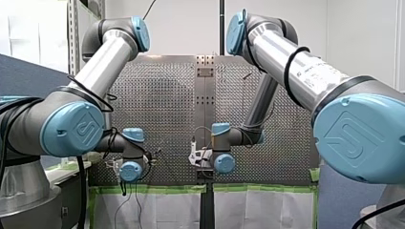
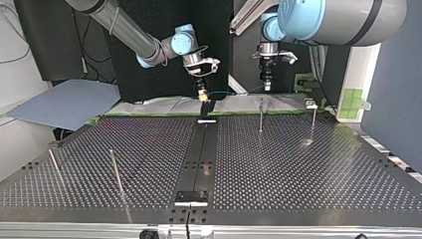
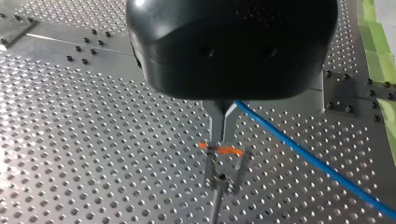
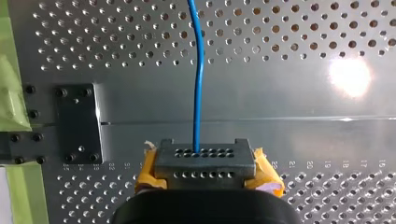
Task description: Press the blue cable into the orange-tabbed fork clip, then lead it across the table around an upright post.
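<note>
Held at two points: left gripper pressed together on blue cable; orange-tabbed clip straight ahead of fingertips, just apart. Cable slants off to right gripper, also clamped on it. Left arm nearer clip; cable unseated.

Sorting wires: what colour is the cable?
The cable is blue, clearest in the right wrist view.

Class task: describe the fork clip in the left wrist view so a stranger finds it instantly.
Start on the perforated metal table. Just ahead of my left arm's tool, beside the blue cable, stands the small metal fork clip. Only it carries an orange tab.
</note>
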You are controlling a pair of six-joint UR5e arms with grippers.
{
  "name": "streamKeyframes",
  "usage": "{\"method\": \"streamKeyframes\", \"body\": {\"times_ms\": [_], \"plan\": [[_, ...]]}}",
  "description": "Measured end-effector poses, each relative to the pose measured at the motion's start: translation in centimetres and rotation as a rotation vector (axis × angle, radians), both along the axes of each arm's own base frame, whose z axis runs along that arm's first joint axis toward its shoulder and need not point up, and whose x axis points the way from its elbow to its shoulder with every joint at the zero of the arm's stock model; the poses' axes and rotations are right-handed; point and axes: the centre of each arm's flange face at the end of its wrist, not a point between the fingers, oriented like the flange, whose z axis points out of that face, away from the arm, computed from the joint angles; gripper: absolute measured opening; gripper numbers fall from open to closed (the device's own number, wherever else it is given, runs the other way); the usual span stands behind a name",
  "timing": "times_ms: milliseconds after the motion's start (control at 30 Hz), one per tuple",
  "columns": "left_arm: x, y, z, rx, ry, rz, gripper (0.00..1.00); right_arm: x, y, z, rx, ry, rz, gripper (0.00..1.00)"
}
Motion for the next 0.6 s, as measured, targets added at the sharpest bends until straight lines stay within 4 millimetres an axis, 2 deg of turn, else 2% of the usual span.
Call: {"method": "streamKeyframes", "body": {"times_ms": [267,433,600], "plan": [[2.0,0.9,-2.1,0.019,0.026,0.025,0.0,-0.3,-1.1,0.0,-0.004,0.003,0.003,0.0],[2.4,2.3,-3.5,0.008,0.076,0.031,0.0,0.3,-1.3,-0.3,-0.002,0.019,0.015,0.0],[2.8,3.5,-3.9,-0.004,0.097,0.033,0.0,1.0,-1.2,-0.5,-0.002,0.029,0.025,0.0]]}}
